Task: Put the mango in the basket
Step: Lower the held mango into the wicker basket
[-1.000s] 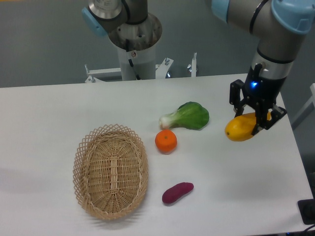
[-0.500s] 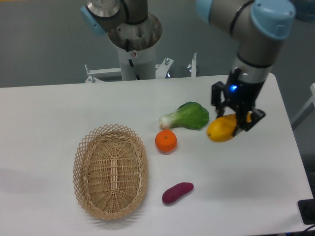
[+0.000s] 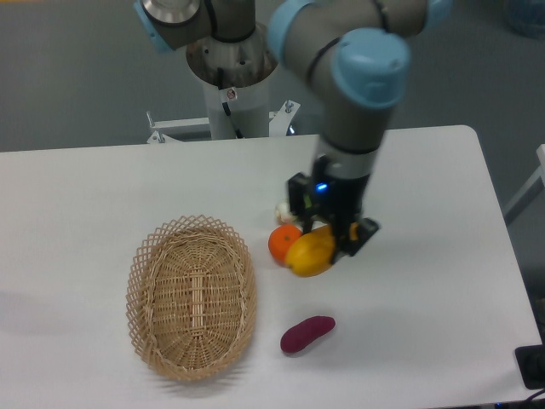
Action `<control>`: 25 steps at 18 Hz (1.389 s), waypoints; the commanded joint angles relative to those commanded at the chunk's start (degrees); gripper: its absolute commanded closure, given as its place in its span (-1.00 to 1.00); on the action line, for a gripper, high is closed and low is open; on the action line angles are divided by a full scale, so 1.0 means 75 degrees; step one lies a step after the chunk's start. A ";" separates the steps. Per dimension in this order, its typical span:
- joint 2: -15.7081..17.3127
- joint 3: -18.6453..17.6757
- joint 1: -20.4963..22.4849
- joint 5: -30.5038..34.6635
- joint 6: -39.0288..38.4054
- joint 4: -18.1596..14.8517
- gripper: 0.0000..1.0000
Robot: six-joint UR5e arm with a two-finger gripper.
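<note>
Bright even light, soft faint shadows, arm (image 3: pixel 358 77) slightly motion-blurred

Our arm reaches from its base at 12 o'clock down toward the middle of the view, the forearm crossing from upper right, the wrist hanging vertical with a blue light lit. Our claw (image 3: pixel 322 241) points straight down, fingers closed on the mango (image 3: pixel 310 253), held well above the table (image 3: pixel 426 324).
</note>
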 joint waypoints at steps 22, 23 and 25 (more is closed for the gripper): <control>-0.1922 -0.0811 -0.2392 0.1793 -0.2605 0.2721 0.02; -0.1945 -0.0799 -0.2404 0.1782 -0.2570 0.2721 0.02; -0.1946 -0.0787 -0.2439 0.1747 -0.2500 0.2733 -0.03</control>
